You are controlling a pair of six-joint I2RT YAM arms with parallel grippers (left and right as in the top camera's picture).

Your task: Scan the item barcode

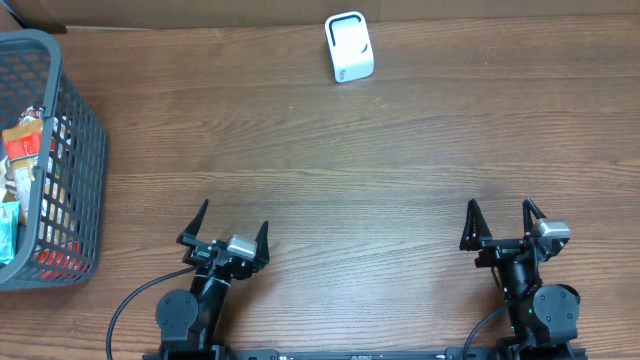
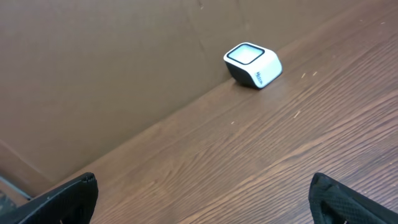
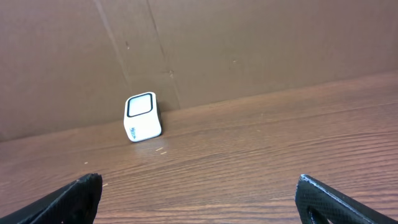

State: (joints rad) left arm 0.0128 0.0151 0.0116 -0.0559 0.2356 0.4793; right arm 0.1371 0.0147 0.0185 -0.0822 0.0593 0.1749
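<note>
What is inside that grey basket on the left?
The basket holds packets: an orange-and-white packet on top and a teal packet. Whatever lies beneath them, or past the picture's edge, is hidden.

A white scanner (image 2: 253,64) sits on the wooden table (image 2: 249,155) by the wall (image 2: 93,74) (end effector (image 2: 202,182) spread wide).

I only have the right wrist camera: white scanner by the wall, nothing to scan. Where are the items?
Observer: In a grey basket at the left edge of the table; packaged items lie inside.
Operator: Is the left arm holding one?
Observer: No. The left gripper is open and empty, near the front edge.
Operator: Which arm is nearer the basket?
Observer: The left one; the right gripper is on the far side from it.
</note>
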